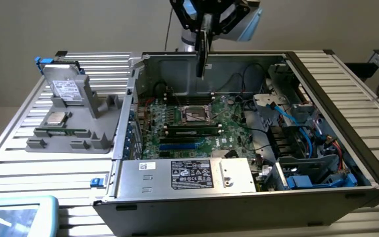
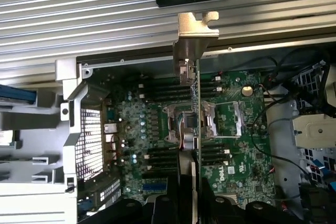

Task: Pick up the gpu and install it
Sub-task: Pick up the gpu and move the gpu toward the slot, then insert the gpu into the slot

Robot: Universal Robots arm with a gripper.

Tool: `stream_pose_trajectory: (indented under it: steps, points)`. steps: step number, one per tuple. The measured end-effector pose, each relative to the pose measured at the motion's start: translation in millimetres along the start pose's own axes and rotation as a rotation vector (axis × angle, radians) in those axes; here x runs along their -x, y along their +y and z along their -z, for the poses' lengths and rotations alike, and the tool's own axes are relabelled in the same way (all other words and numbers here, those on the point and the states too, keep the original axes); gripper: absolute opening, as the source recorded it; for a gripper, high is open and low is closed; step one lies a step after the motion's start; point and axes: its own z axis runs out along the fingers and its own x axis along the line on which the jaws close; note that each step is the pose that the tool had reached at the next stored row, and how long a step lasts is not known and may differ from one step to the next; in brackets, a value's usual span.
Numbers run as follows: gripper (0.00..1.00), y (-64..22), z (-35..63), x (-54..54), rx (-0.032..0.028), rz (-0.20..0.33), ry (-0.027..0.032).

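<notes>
Claw (image 1: 205, 27) tight around upright gpu (image 1: 203, 57), above motherboard (image 1: 199, 126) in open case (image 1: 176, 71)

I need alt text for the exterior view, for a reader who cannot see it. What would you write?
A robot gripper holds the gpu upright, edge-on, above the motherboard of an open computer case on a slatted table. On the exterior view's left, a grey holder carries a boxy drive.
</notes>
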Motion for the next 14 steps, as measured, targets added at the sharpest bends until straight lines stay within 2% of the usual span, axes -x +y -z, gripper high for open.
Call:
stream_pose_trajectory:
  steps: [3,9,11,14]
  points:
    - [0.27,0.7,0.2,7.1,0.0003,0.0,0.001]
    - [0.27,0.8,0.1,7.7,0.0004,0.001,0.001]
    - [0.27,0.8,0.0,7.7,-0.0005,0.026,0.0034]
    - [0.27,0.8,0.1,7.7,-0.0052,0.081,0.0086]
